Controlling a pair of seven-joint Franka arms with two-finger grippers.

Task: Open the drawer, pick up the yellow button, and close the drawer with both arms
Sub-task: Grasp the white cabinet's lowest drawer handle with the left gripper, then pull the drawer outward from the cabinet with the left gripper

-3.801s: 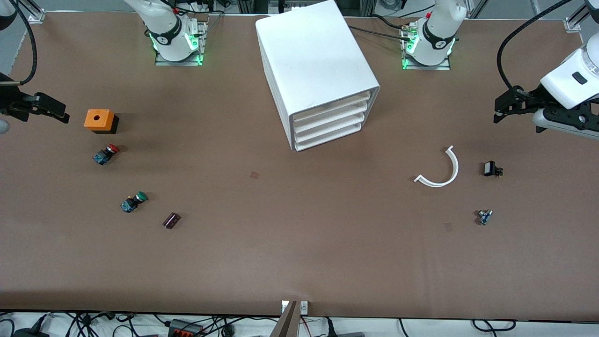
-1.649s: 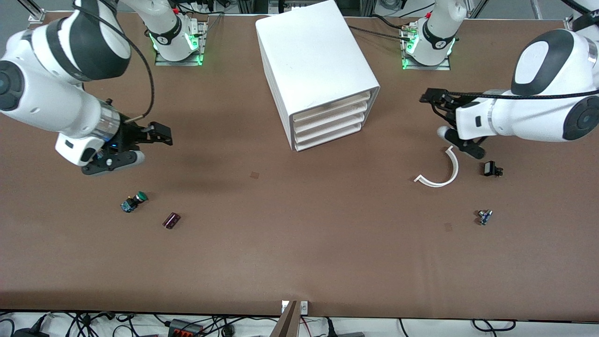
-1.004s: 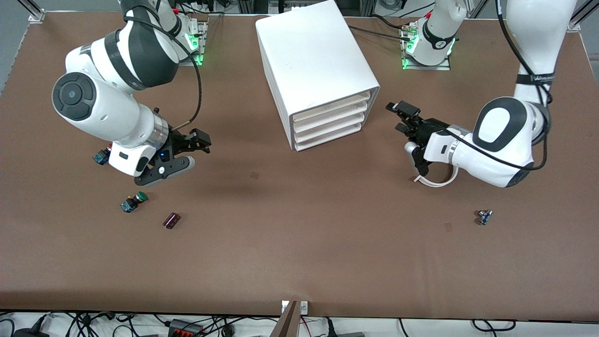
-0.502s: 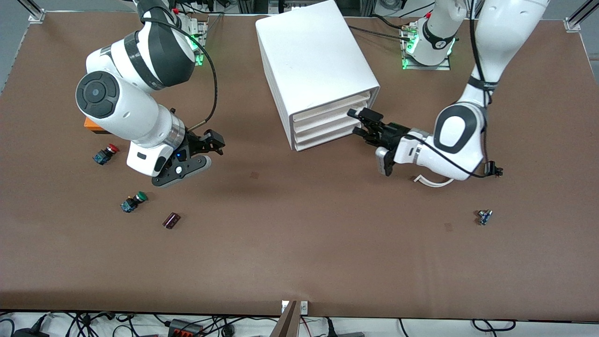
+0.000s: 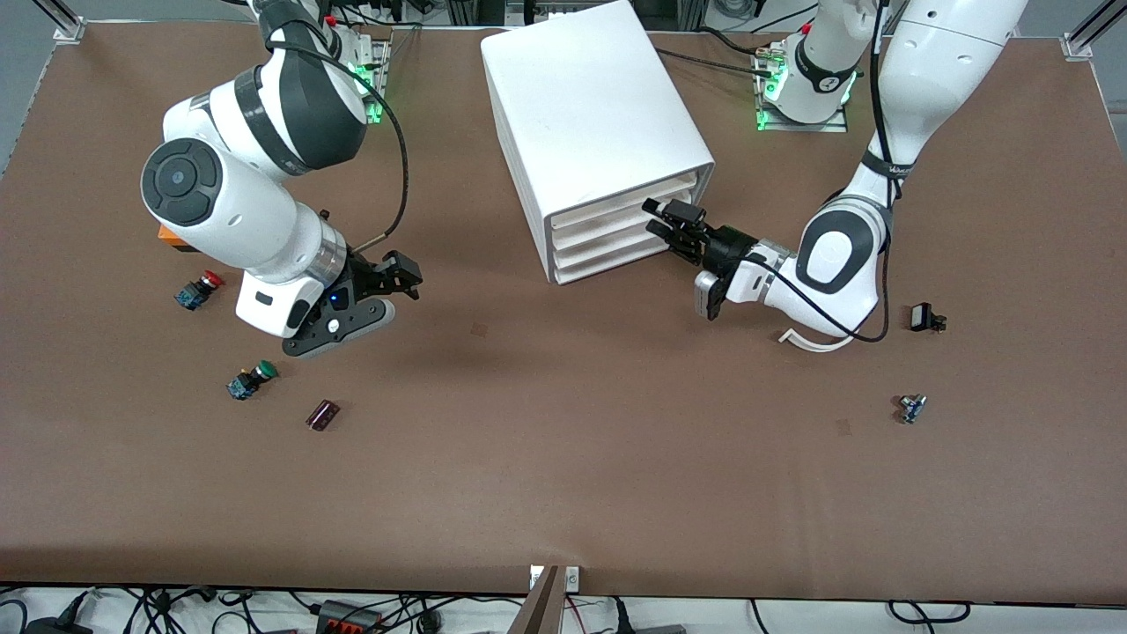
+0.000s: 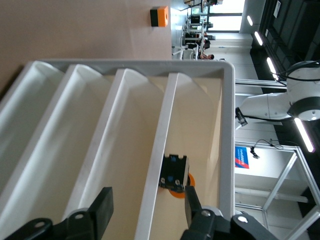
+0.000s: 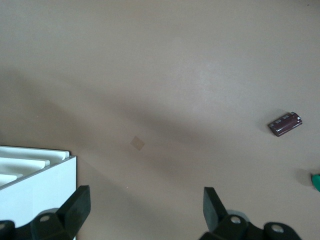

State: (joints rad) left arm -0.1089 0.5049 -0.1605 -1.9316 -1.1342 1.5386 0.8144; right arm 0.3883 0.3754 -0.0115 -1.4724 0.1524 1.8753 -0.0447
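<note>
The white drawer unit (image 5: 599,114) stands at the table's middle, its four drawers pushed in. My left gripper (image 5: 662,220) is open right at the drawer fronts, at the end toward the left arm. In the left wrist view the gripper (image 6: 147,212) is spread across the top drawer's front edge (image 6: 160,150). The button (image 6: 173,173), with an orange-yellow cap on a black-and-blue body, lies inside that top drawer, close to one fingertip (image 6: 192,202). The front view does not show it. My right gripper (image 5: 396,283) is open and empty over bare table toward the right arm's end; it also shows in its wrist view (image 7: 145,210).
Toward the right arm's end lie an orange box (image 5: 169,236), a red-capped button (image 5: 198,289), a green-capped button (image 5: 251,380) and a maroon part (image 5: 322,414). Toward the left arm's end lie a white curved piece (image 5: 806,342), a black part (image 5: 924,317) and a small blue part (image 5: 912,408).
Both arms have swung in from the table's ends. My left gripper has reached the drawer fronts. My right gripper has moved toward the middle and slowed over the table.
</note>
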